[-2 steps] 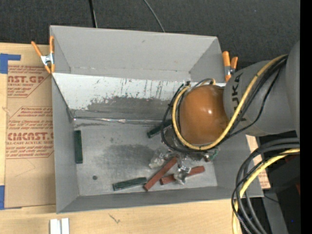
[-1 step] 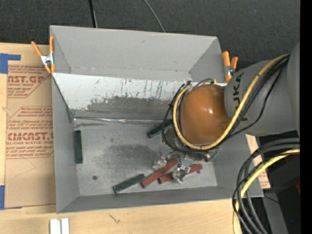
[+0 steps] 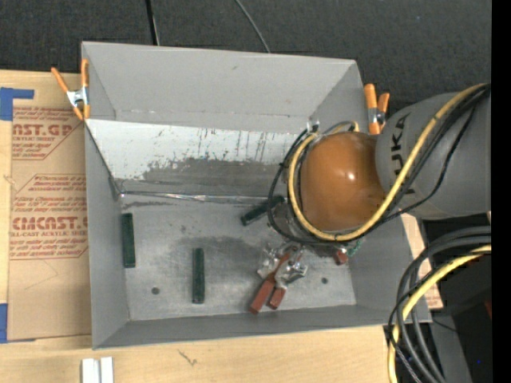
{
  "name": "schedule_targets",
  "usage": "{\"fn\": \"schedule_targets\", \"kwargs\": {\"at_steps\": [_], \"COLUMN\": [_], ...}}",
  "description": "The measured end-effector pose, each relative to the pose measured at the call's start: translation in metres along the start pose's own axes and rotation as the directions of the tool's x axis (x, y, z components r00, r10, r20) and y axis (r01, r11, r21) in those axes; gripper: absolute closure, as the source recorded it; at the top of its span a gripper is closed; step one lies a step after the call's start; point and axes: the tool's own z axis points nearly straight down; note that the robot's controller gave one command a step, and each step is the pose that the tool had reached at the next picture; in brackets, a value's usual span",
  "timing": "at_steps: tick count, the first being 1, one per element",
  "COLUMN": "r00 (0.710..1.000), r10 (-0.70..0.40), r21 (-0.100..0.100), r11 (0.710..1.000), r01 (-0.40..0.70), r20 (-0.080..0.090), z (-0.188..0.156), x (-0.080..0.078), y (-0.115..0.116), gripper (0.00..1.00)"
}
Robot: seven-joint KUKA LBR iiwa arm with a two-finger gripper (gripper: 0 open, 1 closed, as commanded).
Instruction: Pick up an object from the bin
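You are looking at a grey metal bin (image 3: 104, 294) with a flat floor and sloping walls. Floor: dull, scuffed, with a darker smudged patch at centre. Rear sloping wall: heavily scratched, with worn streaks running down towards its foot. The bin sits on a light wooden surface (image 3: 239, 357); beyond its far rim you see dark carpet (image 3: 359, 14).

The arm enters from the right, its orange cover (image 3: 339, 182) over the rear right corner of the floor. The gripper (image 3: 267, 298) is low at the front right of the floor, near the front wall. Tool state: clenched, the two red-brown tips side by side with nothing visible between them.

Contents, all loose and well apart:
- a dark green bar (image 3: 197, 275) lying lengthwise on the floor, left of the gripper and the nearest item to it
- a second green bar (image 3: 128, 240) just beside the left wall
- a short dark piece (image 3: 255, 212) at the foot of the rear wall, beside the orange cover
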Motion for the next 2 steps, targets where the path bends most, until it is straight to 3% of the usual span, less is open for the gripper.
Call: {"fn": "schedule_targets", "kwargs": {"at_steps": [1, 2], "r00": [1.000, 1.000], "r10": [-0.002, -0.003], "r21": [0.005, 0.002], "r11": [1.000, 1.000], "r01": [0.002, 0.003], "r20": [0.009, 0.008], "z": [-0.0124, -0.0218], "x": [-0.0019, -0.0016], "y": [-0.0001, 0.0009], "gripper": [1.00, 1.00]}}
